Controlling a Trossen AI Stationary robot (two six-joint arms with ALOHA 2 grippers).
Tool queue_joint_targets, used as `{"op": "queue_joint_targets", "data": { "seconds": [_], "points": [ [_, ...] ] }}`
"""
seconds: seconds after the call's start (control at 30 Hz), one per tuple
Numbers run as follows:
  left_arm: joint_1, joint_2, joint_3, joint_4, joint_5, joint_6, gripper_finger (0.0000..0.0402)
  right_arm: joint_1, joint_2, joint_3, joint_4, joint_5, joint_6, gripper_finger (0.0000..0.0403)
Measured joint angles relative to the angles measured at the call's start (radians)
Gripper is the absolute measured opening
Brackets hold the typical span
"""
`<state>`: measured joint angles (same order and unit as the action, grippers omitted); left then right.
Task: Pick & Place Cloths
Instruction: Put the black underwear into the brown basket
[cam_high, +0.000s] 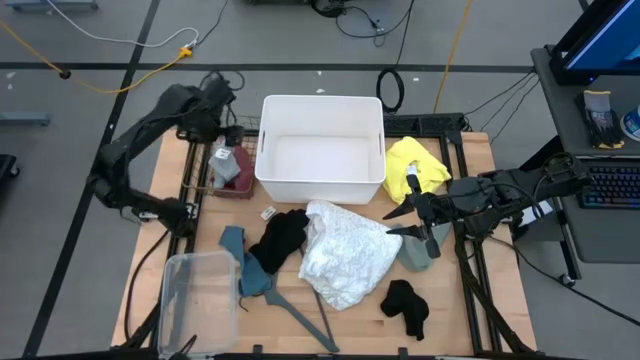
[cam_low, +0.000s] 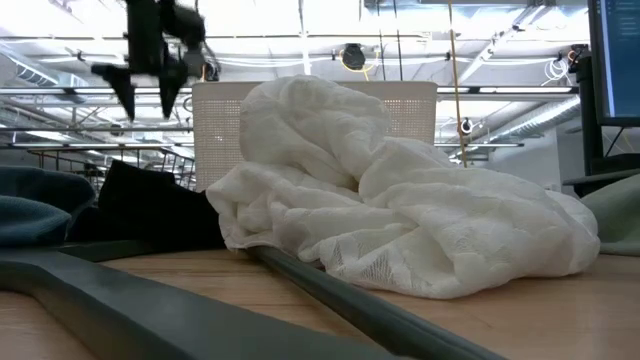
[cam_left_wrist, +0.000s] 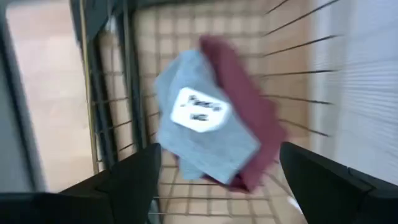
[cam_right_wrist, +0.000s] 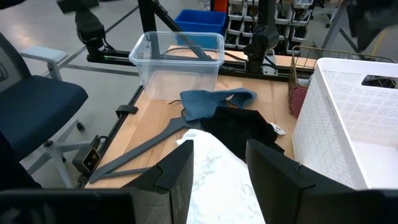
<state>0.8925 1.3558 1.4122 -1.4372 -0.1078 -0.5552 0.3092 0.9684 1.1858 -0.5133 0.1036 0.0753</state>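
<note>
Left gripper open above a wire basket with grey and maroon cloths in it; right gripper half open, empty, over the lacy white cloth.

High view: white bin at the back of the surface, basket just left of it, yellow cloth to its right; black cloth touching the white one, teal cloth beside a hanger, second black cloth near the front, clear tub front left.
Low view: white cloth heaped in the middle, black and teal to its left, left gripper hanging spread-fingered above.
Left wrist view: fingers wide apart, nothing between them; grey cloth with a white label lying on maroon inside the basket.
Right wrist view: fingers partly open over white cloth, gripping nothing; black, teal, hanger, tub and bin beyond.
</note>
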Motion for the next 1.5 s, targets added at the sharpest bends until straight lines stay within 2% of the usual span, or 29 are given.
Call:
{"op": "queue_joint_targets", "data": {
  "seconds": [0.23,0.5,0.8,1.03,1.13,1.27,1.5],
  "points": [
    [-0.102,-0.153,0.053,0.11,0.028,0.049,0.0331,0.0,0.0,0.0,0.0,-0.003,0.002,0.0141],
    [-0.24,-0.268,0.053,0.247,0.074,0.073,0.0342,0.0,0.0,0.0,0.006,-0.01,0.12,0.0141],
    [-0.427,-0.29,0.052,0.344,0.073,0.182,0.034,0.012,0.016,0.0,0.006,-0.214,0.184,0.0141],
    [-0.566,-0.29,0.052,0.521,0.019,0.292,0.0323,0.101,0.063,0.0,-0.012,-0.204,0.178,0.0141],
    [-0.608,-0.29,0.052,0.558,0.002,0.319,0.0315,0.147,0.093,0.0,-0.026,-0.157,0.173,0.0141],
    [-0.664,-0.29,0.052,0.575,0.001,0.335,0.0306,0.192,0.128,0.0,-0.055,-0.102,0.173,0.0141],
    [-0.781,-0.289,-0.022,0.649,0.002,0.311,0.0304,0.212,0.171,0.0,-0.068,-0.097,0.17,0.0141]
  ]
}}
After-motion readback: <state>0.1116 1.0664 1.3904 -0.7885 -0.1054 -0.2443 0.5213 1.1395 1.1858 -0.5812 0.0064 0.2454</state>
